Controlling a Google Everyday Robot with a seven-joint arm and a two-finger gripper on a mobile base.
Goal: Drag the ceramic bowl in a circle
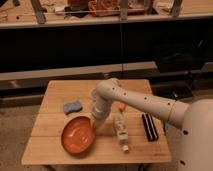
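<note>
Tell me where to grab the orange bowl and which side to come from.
Pinch the ceramic bowl by its thin rim, coming down from above at the edge facing the bottle, where the gripper is. The bowl looks too wide and shallow to span, so the upturned lip is probably the only hold. The sponge lies near the far edge.

Wooden table [57, 90], ceramic bowl [77, 135], sponge [72, 107], lying bottle [120, 131], tool [96, 124] at bowl rim

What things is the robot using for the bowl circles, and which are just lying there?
For the job: the wide, glossy orange-red ceramic bowl; the pincer, down at the bowl's right rim.
Just lying about: the blue sponge; the clear plastic bottle on its side; the flat black object.
</note>
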